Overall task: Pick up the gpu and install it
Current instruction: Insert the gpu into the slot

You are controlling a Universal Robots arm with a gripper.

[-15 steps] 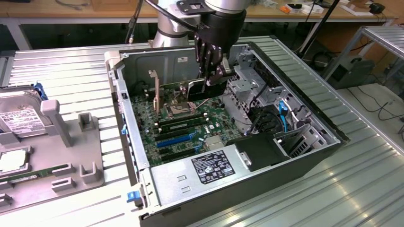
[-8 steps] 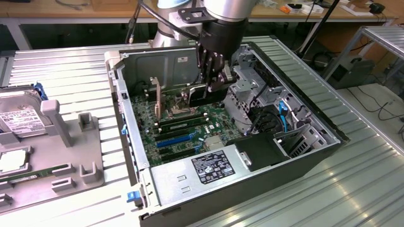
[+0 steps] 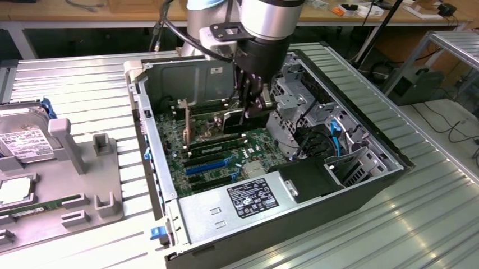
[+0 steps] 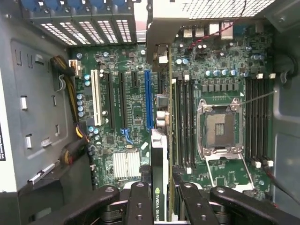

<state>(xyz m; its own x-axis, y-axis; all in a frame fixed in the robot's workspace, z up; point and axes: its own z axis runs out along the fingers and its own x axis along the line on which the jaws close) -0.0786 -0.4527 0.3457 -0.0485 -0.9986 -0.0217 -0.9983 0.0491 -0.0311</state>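
Green board fills the floor of the open case point(image 3: 359, 185), and your claw point(image 3: 249, 106) hangs inside it, above the motherboard point(image 3: 217, 162). The claw is pinching the gpu point(image 4: 159, 178): in the wrist view the fingers point(image 4: 140, 201) press on both sides of the thin card, which stands on edge with a small green logo on its dark spine. In the exterior view you see the gpu point(image 3: 232, 120) held upright beneath the arm, near the case's rear wall and beside the silver drive cage point(image 3: 299, 106).

Seen from the wrist, the card's far end sits over the motherboard point(image 4: 131, 108) between the blue slot point(image 4: 148, 98) and the black memory slots point(image 4: 183, 122). The white slot point(image 4: 98, 101) lies further from the card than the blue one. The bare socket point(image 4: 220, 129) lies beyond the memory slots, well apart from the gpu. You cannot tell whether the card's edge touches the board.

The case lies on its side on the ribbed metal worktop point(image 3: 434, 213). Beside the case, at the exterior view's left, a grey tray point(image 3: 82, 185) carries a hard drive point(image 3: 26, 143).
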